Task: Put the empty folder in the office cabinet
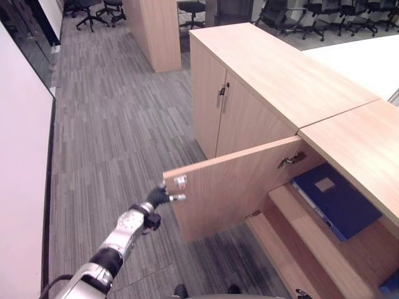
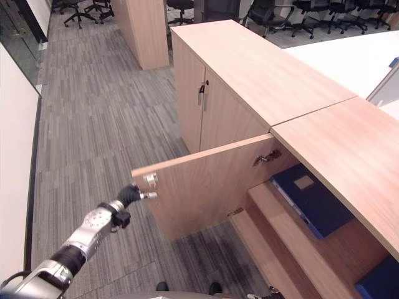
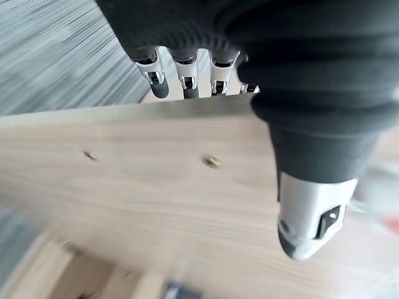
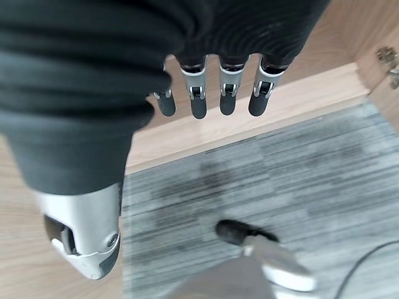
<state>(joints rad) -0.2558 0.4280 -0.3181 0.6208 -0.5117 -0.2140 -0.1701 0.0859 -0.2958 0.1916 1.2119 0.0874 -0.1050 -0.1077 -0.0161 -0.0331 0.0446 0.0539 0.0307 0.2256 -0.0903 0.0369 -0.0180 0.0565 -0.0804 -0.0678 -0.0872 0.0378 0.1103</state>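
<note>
blue folder (image 1: 336,200) lies flat on cabinet shelf (image 1: 324,240), long side running front to back. left hand (image 1: 158,196) w/ straight fingers on door (image 1: 234,187) edge; right hand (image 4: 212,93) loose, holds nothing.

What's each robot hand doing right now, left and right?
Left robot hand: open, fingers straight at the cabinet door edge.
Right robot hand: open, holding nothing.

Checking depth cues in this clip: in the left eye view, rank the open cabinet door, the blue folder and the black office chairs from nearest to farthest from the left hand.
1. Open cabinet door: the left hand is at its free edge.
2. Blue folder: on the shelf inside the cabinet, to the right.
3. Black office chairs: far across the carpet, at the back of the room.
</note>
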